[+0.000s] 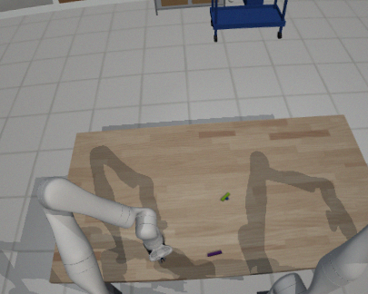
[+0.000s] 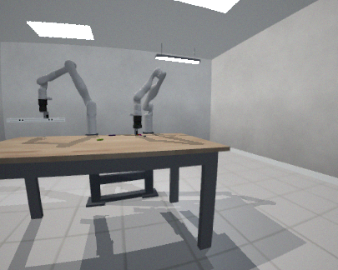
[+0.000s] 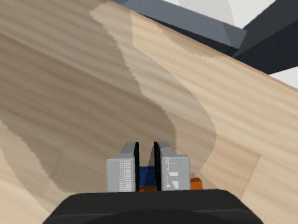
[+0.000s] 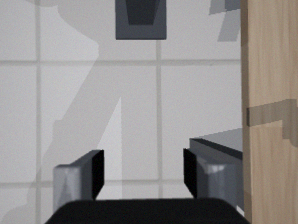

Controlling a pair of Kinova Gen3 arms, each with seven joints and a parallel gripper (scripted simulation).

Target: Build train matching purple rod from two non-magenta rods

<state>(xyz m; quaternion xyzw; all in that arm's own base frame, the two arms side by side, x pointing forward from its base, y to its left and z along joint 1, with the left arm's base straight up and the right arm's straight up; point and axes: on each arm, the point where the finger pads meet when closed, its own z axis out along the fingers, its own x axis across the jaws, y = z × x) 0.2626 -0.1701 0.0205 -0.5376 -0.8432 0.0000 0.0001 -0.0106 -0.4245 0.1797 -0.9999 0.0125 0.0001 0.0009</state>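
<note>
Left gripper: drawn narrow about a small blue rod, pads at its two sides, apparently for a square hold.
Table: bears the rods, giving the train a flat bed.
Right gripper: wide, nothing between the fingers, out past the table edge, leaving the work to its partner.
Purple rod: lies apart as the measure, six long.
Lime rod: lies slantwise farther in; five long, so one blue should complete the length.
Orange rod: just beside the left fingers, likely unneeded; lifting could nudge it.
Blue piece: beside the lime rod's flank, not visibly in line with it.
</note>
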